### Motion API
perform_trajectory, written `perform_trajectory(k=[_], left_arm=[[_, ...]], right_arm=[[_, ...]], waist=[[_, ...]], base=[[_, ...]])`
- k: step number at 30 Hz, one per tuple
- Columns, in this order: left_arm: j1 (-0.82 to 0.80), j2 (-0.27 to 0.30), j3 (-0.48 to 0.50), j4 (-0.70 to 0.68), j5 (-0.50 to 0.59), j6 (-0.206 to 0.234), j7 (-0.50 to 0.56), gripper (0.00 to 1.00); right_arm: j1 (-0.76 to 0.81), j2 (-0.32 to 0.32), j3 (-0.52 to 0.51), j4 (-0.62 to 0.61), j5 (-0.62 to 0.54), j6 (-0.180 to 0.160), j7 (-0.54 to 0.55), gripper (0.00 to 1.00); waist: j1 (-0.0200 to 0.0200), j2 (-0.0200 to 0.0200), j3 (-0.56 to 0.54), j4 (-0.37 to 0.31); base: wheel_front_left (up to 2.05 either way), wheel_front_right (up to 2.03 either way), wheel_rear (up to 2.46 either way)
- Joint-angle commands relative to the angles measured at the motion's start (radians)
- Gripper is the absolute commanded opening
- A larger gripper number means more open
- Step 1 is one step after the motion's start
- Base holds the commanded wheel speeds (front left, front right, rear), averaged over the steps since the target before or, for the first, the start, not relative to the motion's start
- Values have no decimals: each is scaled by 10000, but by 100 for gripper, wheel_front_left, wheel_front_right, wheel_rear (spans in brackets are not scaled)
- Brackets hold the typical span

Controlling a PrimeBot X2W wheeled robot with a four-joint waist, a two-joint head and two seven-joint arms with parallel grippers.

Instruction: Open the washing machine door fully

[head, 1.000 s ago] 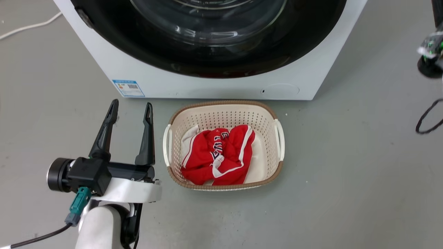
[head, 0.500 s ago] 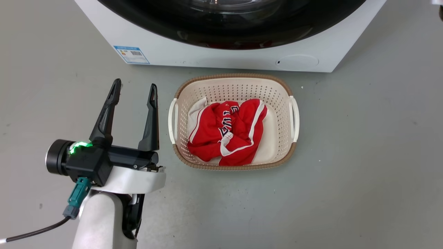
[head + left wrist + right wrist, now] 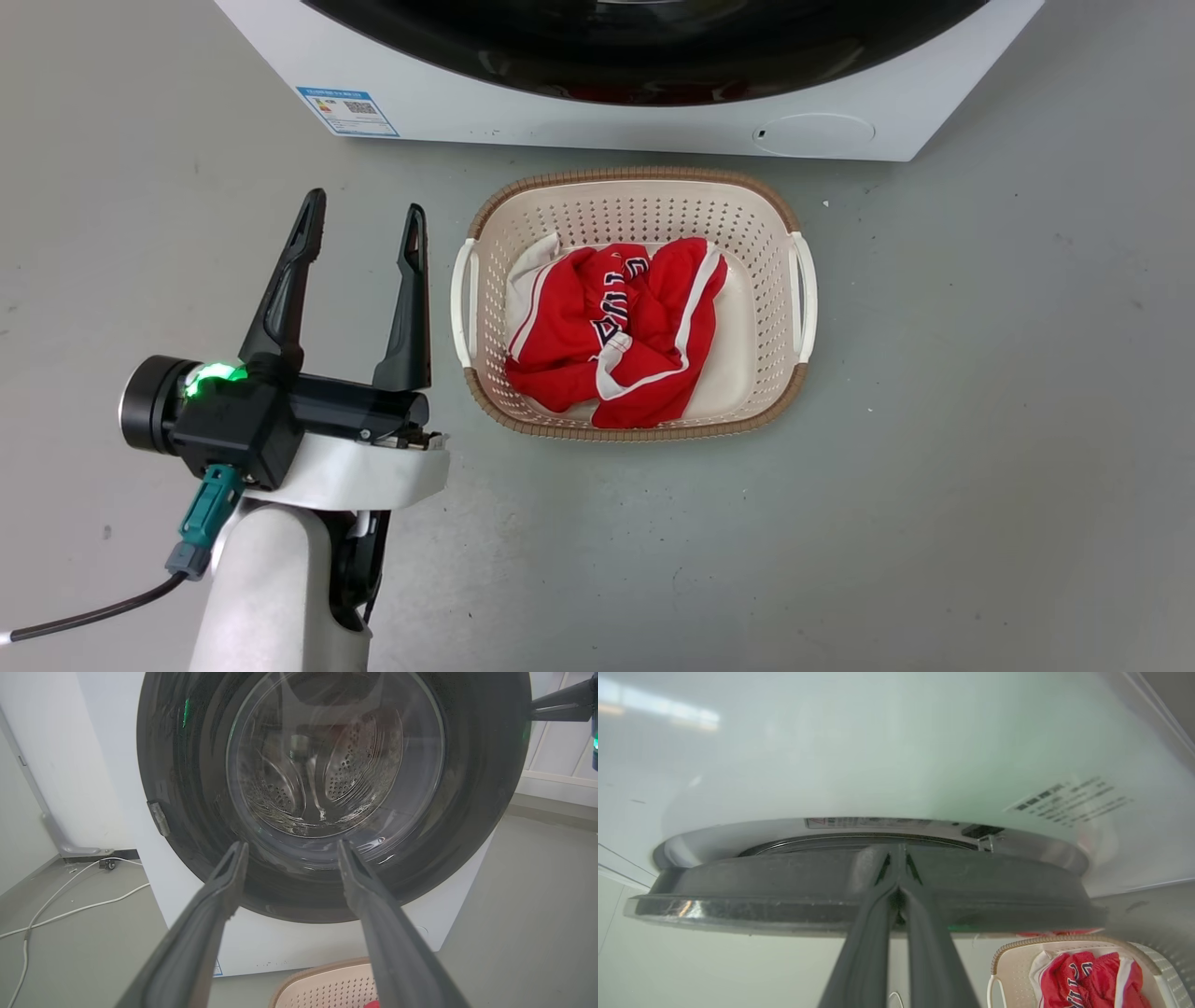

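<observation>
Fingers [image 3: 289, 280] of the left gripper [image 3: 364, 207] stand wide apart and hold nothing. In the head view they point up from the lower left of the frame, over the grey floor [image 3: 934, 467], with the nearer one just beside the left handle of the laundry basket [image 3: 635, 174]. A crumpled red garment [image 3: 616, 327] with white stripes lies inside this basket, which stands on the floor close in front of the washing machine [image 3: 560, 121]. The white front of the machine runs along the top edge of the frame, with a blue label [image 3: 347, 110] at the upper left and a round filter cap [image 3: 812, 135] at the upper right. In the left wrist view the washing machine door [image 3: 336, 765] takes the centre and the top of the frame, its glass bowl showing the steel drum behind. It stands a little ajar, with a gap between it and the front of the machine. White cables [image 3: 70, 910] lie on the floor at the lower left. At the upper right of that frame one dark finger [image 3: 556, 707] of the right gripper reaches to the rim of the door. In the right wrist view the right gripper [image 3: 899, 856] has its fingers closed together, the tips at the dark side edge of the door; whether they pinch any part of it I cannot tell.
</observation>
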Motion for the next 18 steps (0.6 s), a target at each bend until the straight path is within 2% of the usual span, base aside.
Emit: perform_trajectory(k=[1,10,18], left_arm=[[-98,-13,2,16,28,-22,-24,100],[-68,-19,44,120,2,13,-24,100],[239,-21,76,394,-17,66,-24,100]], right_arm=[[0,382,62,-184,133,31,413,0],[654,364,93,-694,399,16,1714,0],[1857,484,264,-1635,735,16,3341,0]], waist=[[-1,0,-3,-6],[-1,0,-262,-150],[-1,0,-1001,-342]], base=[[0,0,0],[0,0,0],[0,0,0]])
